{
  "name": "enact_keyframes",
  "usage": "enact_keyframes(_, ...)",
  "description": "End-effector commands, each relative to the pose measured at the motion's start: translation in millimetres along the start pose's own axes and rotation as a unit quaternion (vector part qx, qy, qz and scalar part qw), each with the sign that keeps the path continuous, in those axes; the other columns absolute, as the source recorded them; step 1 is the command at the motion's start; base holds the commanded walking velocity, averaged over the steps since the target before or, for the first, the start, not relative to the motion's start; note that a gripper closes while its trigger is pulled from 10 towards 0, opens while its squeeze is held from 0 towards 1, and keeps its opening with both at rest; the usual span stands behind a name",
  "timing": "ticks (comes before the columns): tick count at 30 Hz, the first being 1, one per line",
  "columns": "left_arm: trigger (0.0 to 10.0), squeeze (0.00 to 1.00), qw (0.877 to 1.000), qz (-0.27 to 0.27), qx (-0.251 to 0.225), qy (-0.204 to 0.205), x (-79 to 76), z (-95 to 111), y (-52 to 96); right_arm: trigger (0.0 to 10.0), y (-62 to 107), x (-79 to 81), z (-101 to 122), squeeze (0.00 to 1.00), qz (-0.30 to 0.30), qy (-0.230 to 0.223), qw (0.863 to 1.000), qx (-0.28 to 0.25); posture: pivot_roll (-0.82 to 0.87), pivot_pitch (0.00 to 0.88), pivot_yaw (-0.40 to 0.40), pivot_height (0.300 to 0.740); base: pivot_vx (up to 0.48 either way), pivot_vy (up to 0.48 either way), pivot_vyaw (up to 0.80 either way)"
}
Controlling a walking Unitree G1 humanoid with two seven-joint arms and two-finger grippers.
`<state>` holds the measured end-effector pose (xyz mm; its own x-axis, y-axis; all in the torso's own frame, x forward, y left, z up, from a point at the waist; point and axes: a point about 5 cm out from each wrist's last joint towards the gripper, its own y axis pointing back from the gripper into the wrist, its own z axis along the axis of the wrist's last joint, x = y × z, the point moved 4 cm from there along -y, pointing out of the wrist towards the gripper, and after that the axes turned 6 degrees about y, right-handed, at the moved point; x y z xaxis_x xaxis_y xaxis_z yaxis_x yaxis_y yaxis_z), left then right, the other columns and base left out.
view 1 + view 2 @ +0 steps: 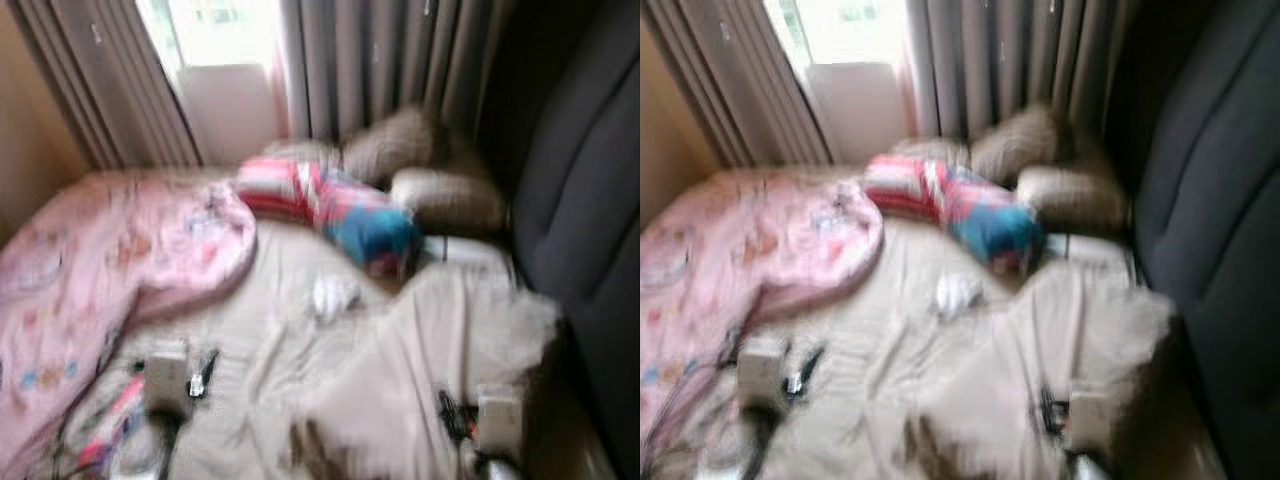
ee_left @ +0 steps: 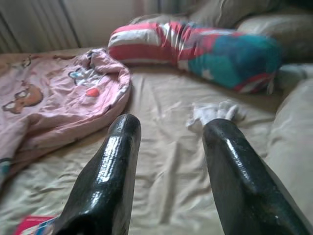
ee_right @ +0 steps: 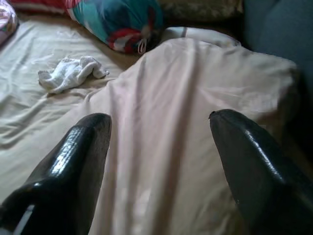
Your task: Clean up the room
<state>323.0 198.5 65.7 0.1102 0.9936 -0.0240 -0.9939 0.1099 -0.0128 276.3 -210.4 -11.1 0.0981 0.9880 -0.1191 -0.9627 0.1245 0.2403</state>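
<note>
A bed with a beige sheet (image 1: 270, 330) lies before me; the eye views are blurred. A small crumpled white cloth (image 1: 333, 295) rests mid-bed, seen closer in the right wrist view (image 3: 71, 73). A pink printed blanket (image 1: 110, 260) is heaped on the left. A red, white and blue striped pillow (image 1: 330, 205) lies beyond the cloth. A beige blanket (image 3: 195, 98) is bunched on the right. My left gripper (image 2: 171, 129) hovers open over the sheet, short of the cloth. My right gripper (image 3: 161, 120) is open above the beige blanket. Neither holds anything.
Brown pillows (image 1: 445, 200) sit at the head of the bed against grey curtains (image 1: 370, 70) and a bright window (image 1: 225, 30). A dark padded surface (image 1: 585, 200) bounds the right side. A red and pink item (image 1: 115, 420) lies near my left arm.
</note>
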Motion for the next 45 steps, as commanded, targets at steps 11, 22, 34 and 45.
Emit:
enact_keyframes(11, 10.0, 0.0, 1.0, 0.021, 0.015, -0.017, 18.0, -4, 7.9, 10.0, -4.0, 17.6, 8, 0.0, 0.02, -0.01, 1.0, -0.012, -0.09, 0.036, 0.057, 0.74, 0.259, 0.0, 0.0)
enact_keyframes(22, 10.0, 0.0, 0.999, 0.009, 0.025, -0.02, 18.8, -7, 10.9, 10.0, 12.1, 6.4, -37, 1.0, -0.042, -0.066, 0.994, 0.082, -0.08, 0.054, 0.067, 0.74, 0.094, 0.0, 0.0)
enact_keyframes(34, 10.0, 0.0, 0.999, 0.006, 0.032, -0.017, 17.2, -10, 11.4, 10.0, 12.5, 8.4, -43, 1.0, -0.037, -0.065, 0.992, 0.098, -0.08, 0.054, 0.063, 0.74, 0.0, 0.0, 0.0)
enact_keyframes(45, 10.0, 0.0, 0.999, -0.003, 0.041, -0.025, 21.1, -10, 16.3, 10.0, 22.8, 29.4, -75, 0.0, 0.0, -0.124, 0.973, 0.195, -0.06, 0.097, 0.086, 0.74, 0.0, 0.0, 0.0)
